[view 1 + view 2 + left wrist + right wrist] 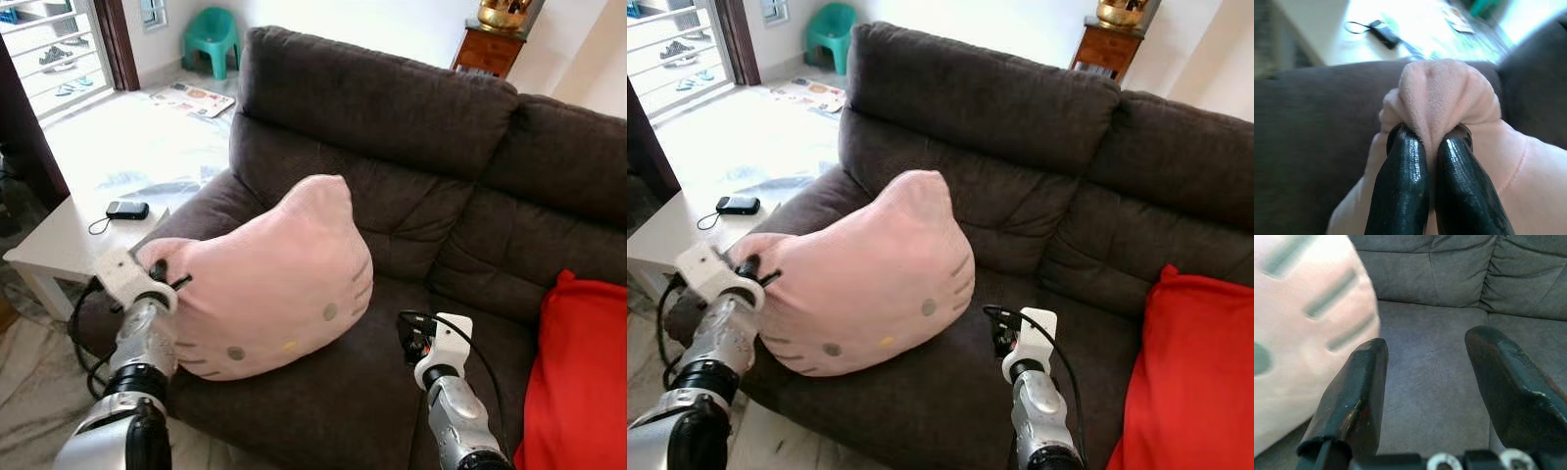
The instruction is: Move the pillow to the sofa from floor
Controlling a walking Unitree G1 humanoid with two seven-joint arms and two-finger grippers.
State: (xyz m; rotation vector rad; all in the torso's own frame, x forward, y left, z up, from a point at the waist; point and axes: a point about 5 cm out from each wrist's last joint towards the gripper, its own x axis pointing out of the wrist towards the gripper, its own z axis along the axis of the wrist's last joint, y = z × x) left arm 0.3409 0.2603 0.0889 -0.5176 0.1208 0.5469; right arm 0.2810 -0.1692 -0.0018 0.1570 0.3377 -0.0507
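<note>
A pink cat-face pillow [269,279] lies on the left seat of the dark brown sofa [411,147], leaning toward the armrest. My left gripper [162,274] is shut on a pinched fold of the pillow's corner [1437,98]; the two black fingers [1403,186] squeeze the pink fabric between them. My right gripper [409,338] hovers just off the pillow's right side over the seat cushion [1430,382], open, with nothing between its fingers [1359,387].
A red cushion [578,372] lies on the sofa's right seat. A white side table [69,240] with a small black device [127,210] stands left of the armrest. Farther back are a green plastic chair [211,39] and a wooden cabinet [487,49].
</note>
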